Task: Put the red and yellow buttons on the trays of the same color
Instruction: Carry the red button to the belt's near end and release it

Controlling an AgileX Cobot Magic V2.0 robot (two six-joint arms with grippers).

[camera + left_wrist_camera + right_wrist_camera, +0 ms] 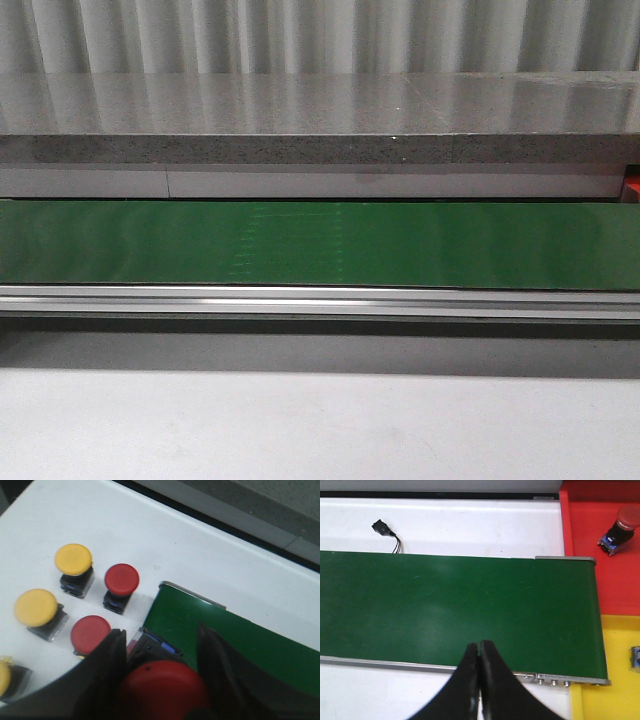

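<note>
In the left wrist view my left gripper (161,632) is shut on a red button (160,687), held over the end of the green belt (235,645). On the white table beside it stand two more red buttons (121,579) (90,632) and yellow buttons (73,559) (35,607). In the right wrist view my right gripper (479,647) is shut on nothing, above the belt's near edge. The red tray (590,555) carries one red button (622,522). The yellow tray (610,650) shows a button base (635,658) at the frame's edge. Neither gripper shows in the front view.
The green conveyor belt (320,245) runs across the front view, with an aluminium rail (320,300) in front and a grey stone ledge (320,130) behind. A black connector with wires (382,528) lies on the white table beyond the belt.
</note>
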